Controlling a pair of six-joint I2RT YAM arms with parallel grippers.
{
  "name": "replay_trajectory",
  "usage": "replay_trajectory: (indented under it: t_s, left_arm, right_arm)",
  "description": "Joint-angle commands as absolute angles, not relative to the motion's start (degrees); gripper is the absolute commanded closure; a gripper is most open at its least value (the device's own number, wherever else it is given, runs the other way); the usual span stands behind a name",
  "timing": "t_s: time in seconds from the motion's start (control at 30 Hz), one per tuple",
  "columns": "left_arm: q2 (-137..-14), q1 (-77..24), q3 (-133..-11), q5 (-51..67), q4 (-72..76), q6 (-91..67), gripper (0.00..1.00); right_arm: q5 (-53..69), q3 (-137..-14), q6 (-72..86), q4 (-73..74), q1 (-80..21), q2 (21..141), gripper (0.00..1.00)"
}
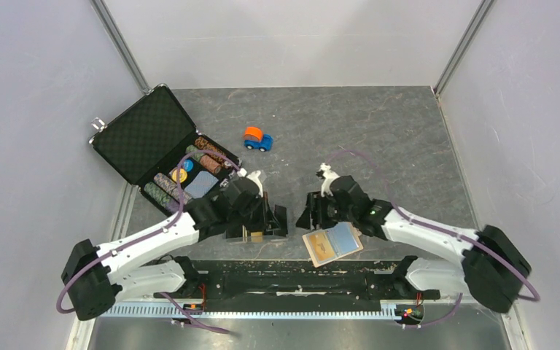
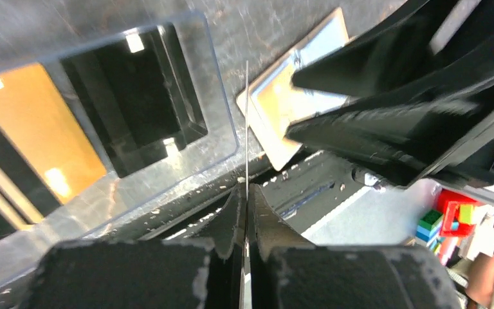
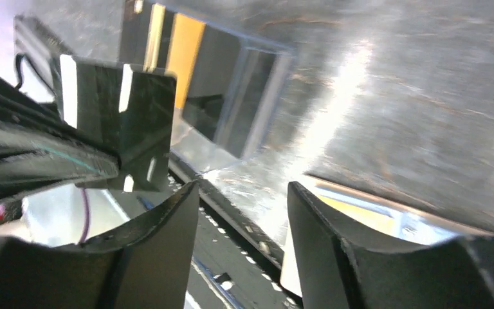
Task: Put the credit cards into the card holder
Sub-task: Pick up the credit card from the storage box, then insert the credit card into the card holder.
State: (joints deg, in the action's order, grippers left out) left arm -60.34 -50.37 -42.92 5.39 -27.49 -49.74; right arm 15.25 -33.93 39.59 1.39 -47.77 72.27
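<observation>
Here, a thin, glossy dark card (image 3: 135,109).

Beige card holder (image 1: 319,250), blk credit card (image 3: 138,129)

Far right tabletop (image 1: 401,138) is open; the briefcase (image 1: 142,138) blocks the left, clear box (image 2: 215,109) and card holder (image 1: 333,244) the near edge

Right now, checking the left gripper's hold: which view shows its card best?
Right wrist: the dark card faces it, nearly whole. Left wrist sees only its thin edge, pinched in the left gripper. From the top it cannot be made out.
</observation>
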Motion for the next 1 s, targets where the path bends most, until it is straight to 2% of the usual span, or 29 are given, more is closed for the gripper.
replay_trajectory:
  t_s: [0.0,0.17,0.37,0.43,0.67,0.97]
  left_arm:
    - [-60.55,-55.08,-38.32,7.99,-14.95,-59.44,0.98]
    - [-66.68,-63.38,-38.17,4.24,-7.39,-64.24,0.98]
    - [-74.63,-68.76,-42.72,1.53,-4.18,-65.39,0.98]
    - [-77.35,-69.39,-43.98,1.07,-3.89,-65.56,0.98]
    - [-81.36,-69.62,-44.59,0.22,-8.14,-64.87,0.98]
    - [-73.96,-69.66,-43.03,1.96,-17.14,-59.3,0.98]
  right_arm:
    - [8.89,-30.13,34.62,12.47,-42.48,62.9,0.4]
    - [-0.31,-28.94,28.91,25.62,-35.74,54.83,0.2]
    - [-6.22,-27.11,25.73,31.4,-31.46,53.5,0.09]
    - [-4.9,-25.7,25.31,30.68,-30.61,54.83,0.09]
    - [2.48,-20.95,26.05,27.39,-30.15,55.22,0.19]
    - [10.42,-14.54,28.97,24.71,-30.16,51.64,0.25]
